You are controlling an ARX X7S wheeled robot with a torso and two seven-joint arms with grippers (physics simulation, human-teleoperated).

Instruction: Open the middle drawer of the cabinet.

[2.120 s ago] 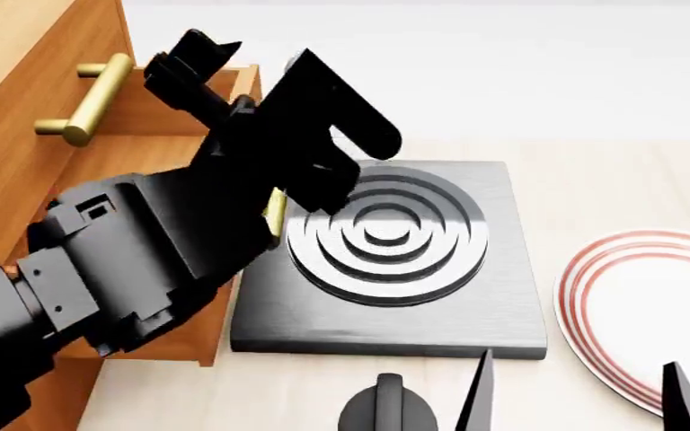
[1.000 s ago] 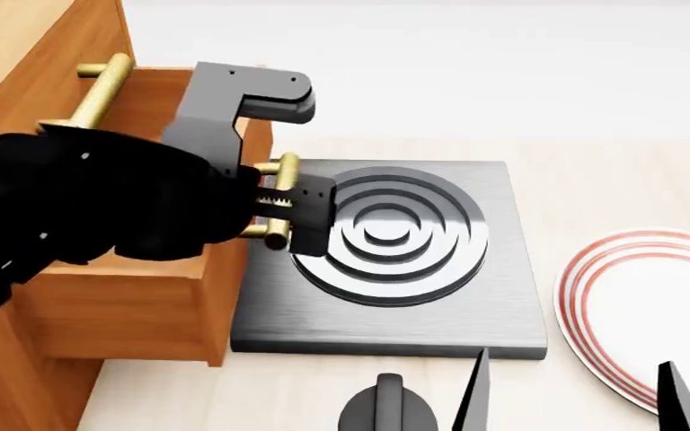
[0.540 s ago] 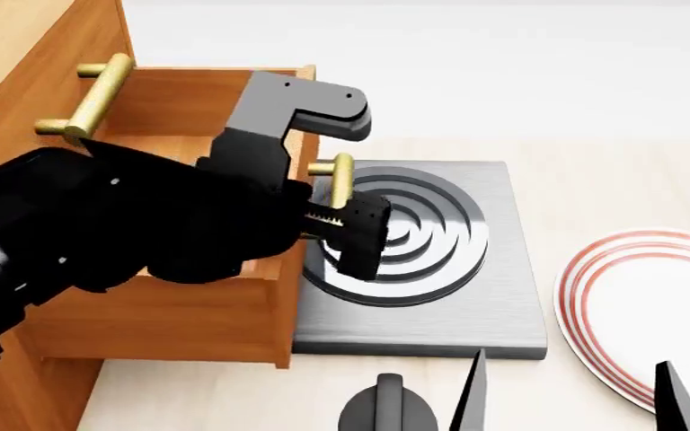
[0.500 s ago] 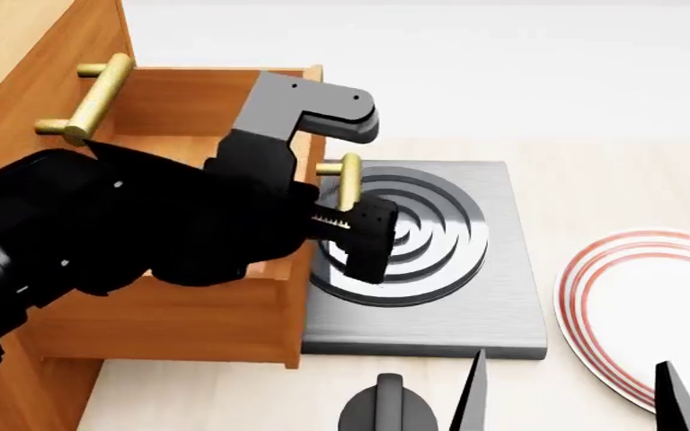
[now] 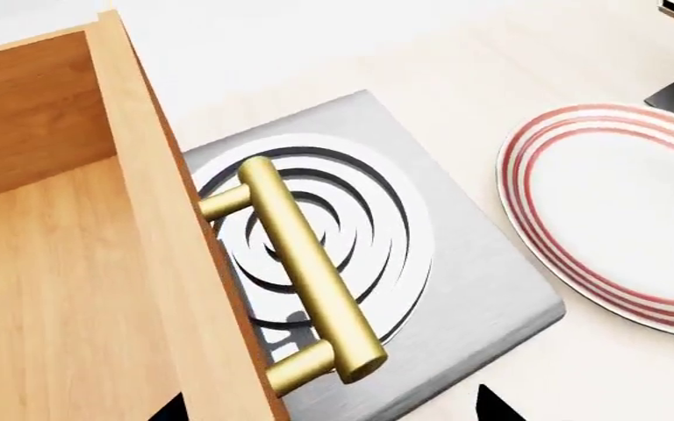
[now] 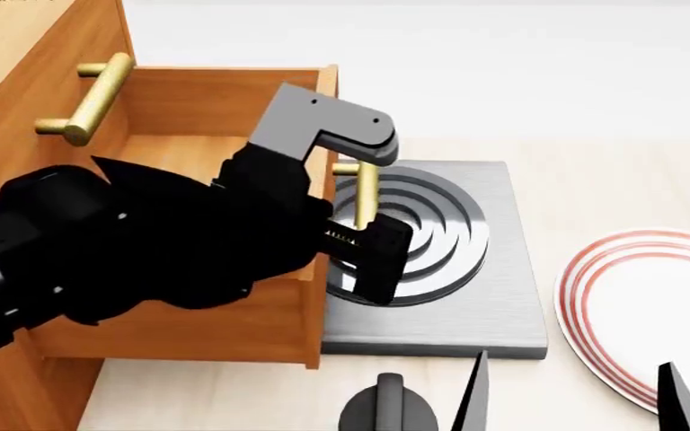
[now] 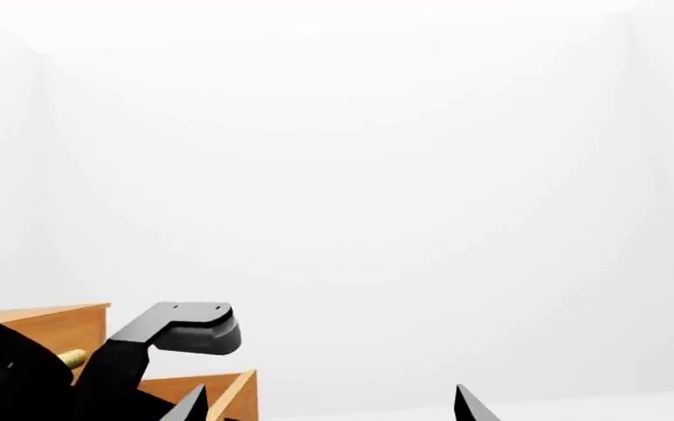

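The middle drawer (image 6: 201, 323) stands pulled well out of the cabinet (image 6: 33, 81), its front overhanging the grey burner plate (image 6: 489, 314). The left gripper (image 6: 363, 211) has its jaws set either side of the drawer's brass handle (image 5: 308, 276); whether they press it I cannot tell. At four o'clock from the burner lies a red-ringed plate (image 6: 645, 314). The right gripper (image 6: 573, 395) shows two fingertips spread apart, holding nothing.

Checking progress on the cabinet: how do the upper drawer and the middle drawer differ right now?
The middle drawer is pulled out over the burner plate; the upper drawer sits shut. The left gripper is at the middle handle; the upper handle is untouched. Both share orange-brown wood and brass bars.
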